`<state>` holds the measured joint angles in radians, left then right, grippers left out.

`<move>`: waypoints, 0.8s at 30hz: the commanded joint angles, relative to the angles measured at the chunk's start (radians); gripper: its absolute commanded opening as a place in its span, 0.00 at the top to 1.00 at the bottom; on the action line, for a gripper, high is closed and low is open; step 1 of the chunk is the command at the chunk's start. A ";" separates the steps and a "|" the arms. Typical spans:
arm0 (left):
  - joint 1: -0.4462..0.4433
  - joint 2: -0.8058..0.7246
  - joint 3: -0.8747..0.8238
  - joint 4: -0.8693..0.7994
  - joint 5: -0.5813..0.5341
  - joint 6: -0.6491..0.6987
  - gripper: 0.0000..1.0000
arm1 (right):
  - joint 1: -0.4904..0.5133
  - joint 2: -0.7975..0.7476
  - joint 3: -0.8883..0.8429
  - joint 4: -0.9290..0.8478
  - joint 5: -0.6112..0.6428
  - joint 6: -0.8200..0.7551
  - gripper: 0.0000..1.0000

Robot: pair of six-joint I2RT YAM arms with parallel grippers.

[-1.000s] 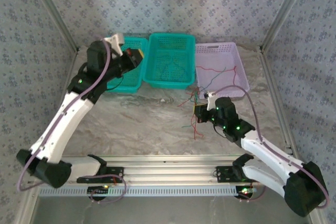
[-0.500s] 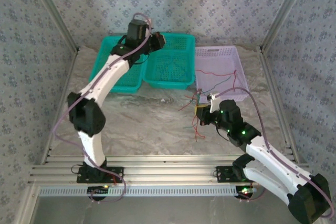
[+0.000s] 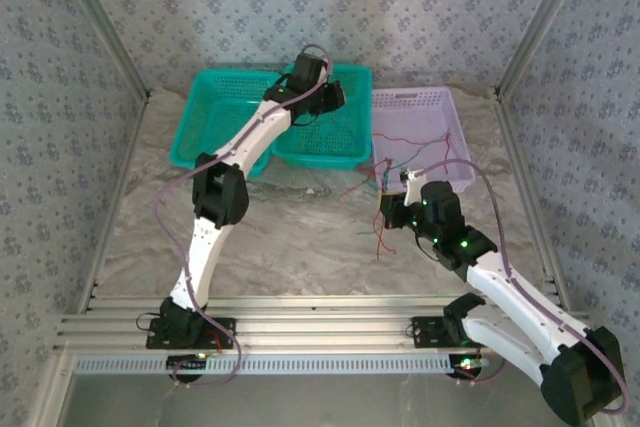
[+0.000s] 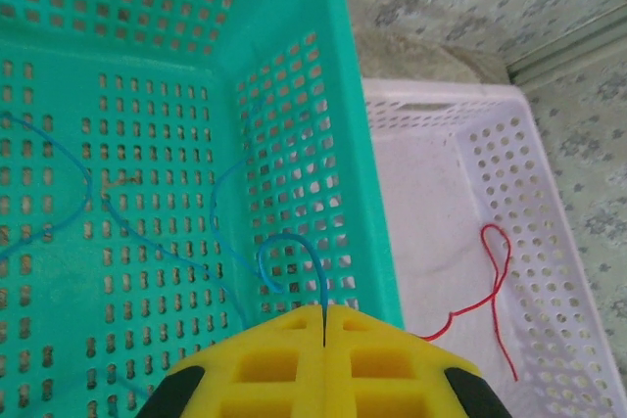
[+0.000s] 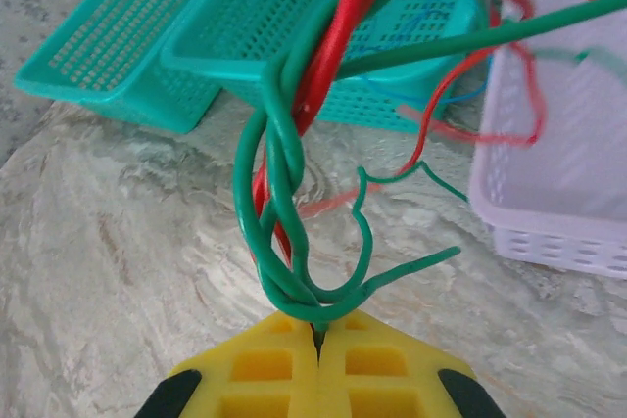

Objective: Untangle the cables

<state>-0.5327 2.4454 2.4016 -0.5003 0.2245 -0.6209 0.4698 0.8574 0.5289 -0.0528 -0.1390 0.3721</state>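
My right hand (image 5: 316, 326), pads pressed together, pinches the twisted green and red cables (image 5: 241, 193) rising just ahead of it above the counter (image 5: 118, 232). My left hand (image 4: 322, 324), equally closed, nips a blue cable (image 4: 285, 239) over the teal basket (image 4: 294, 7) beneath it.

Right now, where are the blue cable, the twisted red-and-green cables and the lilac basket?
blue cable (image 4: 290, 236), left wrist view, top of its small loop.
twisted red-and-green cables (image 5: 284, 144), right wrist view, middle of the twist.
lilac basket (image 3: 412, 95), top external view, its far wall.
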 commanded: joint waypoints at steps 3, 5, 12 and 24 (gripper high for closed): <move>-0.009 0.090 0.161 -0.091 0.004 0.012 1.00 | -0.052 0.031 0.087 0.026 -0.014 0.028 1.00; -0.009 0.119 0.207 -0.116 0.009 0.013 0.99 | -0.064 0.042 0.113 0.019 -0.001 0.023 1.00; -0.013 0.124 0.246 -0.129 0.022 0.031 0.65 | -0.143 0.097 0.173 0.033 -0.016 0.042 1.00; -0.020 -0.029 0.315 -0.147 0.078 0.013 0.20 | -0.095 0.062 0.206 0.137 -0.292 -0.007 1.00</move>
<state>-0.5411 2.5351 2.6789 -0.6361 0.2684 -0.6048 0.3462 0.9401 0.6960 0.0357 -0.3397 0.3927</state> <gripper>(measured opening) 0.789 0.044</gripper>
